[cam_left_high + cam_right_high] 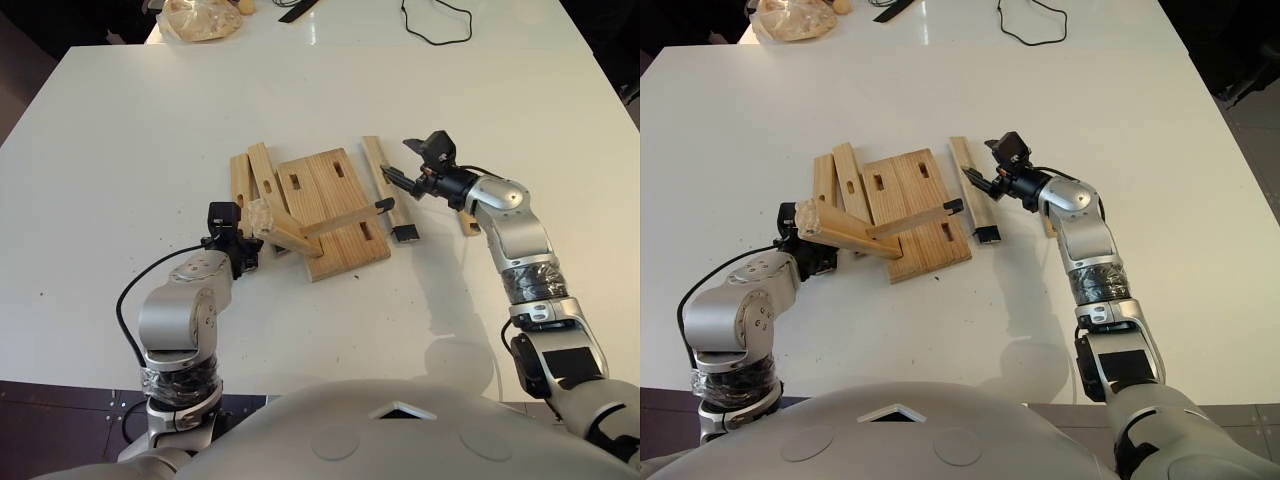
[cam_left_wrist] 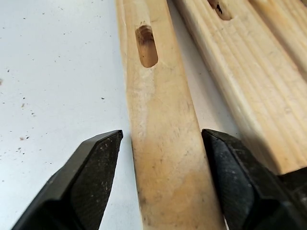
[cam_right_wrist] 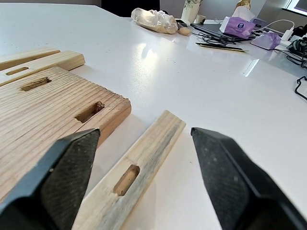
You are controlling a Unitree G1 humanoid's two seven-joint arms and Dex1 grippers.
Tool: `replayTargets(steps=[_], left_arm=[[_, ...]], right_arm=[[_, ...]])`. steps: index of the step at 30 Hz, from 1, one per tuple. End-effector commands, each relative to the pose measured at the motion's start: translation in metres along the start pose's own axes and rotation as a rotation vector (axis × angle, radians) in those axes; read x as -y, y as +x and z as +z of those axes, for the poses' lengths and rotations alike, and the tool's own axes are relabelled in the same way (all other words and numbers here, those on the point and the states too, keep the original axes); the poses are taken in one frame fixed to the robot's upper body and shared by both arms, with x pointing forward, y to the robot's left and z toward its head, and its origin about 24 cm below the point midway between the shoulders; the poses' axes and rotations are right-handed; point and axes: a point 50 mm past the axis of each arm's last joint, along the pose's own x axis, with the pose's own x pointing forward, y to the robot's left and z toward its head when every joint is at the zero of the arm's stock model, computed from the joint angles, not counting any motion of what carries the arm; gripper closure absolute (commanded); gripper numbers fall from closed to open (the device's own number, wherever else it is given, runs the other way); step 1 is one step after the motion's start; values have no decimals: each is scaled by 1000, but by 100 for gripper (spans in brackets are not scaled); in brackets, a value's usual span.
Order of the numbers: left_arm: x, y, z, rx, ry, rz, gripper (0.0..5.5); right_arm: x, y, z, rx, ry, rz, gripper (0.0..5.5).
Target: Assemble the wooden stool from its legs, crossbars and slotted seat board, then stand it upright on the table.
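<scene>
Beside the pale slotted wooden seat board, the left gripper — spread wide — straddles a slotted wooden leg; centre it before closing.

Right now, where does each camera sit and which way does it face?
Left eye: on the head, facing forward and down at the table; both arms flank the seat board.
Right eye: beside it, same scene.
Left wrist: on that arm, looking between left fingers at a slotted leg.
Right wrist: on that arm, looking low across the table between open right fingers along another slotted leg.
Shared: seat board, in eye and right wrist views.
</scene>
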Motion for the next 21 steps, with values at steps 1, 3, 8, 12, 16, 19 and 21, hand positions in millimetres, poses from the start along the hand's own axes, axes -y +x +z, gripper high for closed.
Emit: replayTargets(steps=[1,3,8,12,16,19,21], left_arm=[[-6,10,-9,-60,50,51,298],[-8,14,-7,-45,66,55,331],[-19,20,4,48,83,62,343],[-42,18,69,363,-102,72,343],[-52,-18,155,804,-469,-428,344],[-31,-55,161,945,-265,-844,344],[-20,-64,149,918,-142,-1030,344]], right_arm=[[4,0,5,27,8,-50,200],[11,3,12,68,14,-119,200],[52,-2,36,205,75,-432,200],[69,-4,65,326,183,-474,200],[42,2,118,510,302,-61,200],[23,-6,132,514,270,171,200],[20,-13,133,520,281,240,200]])
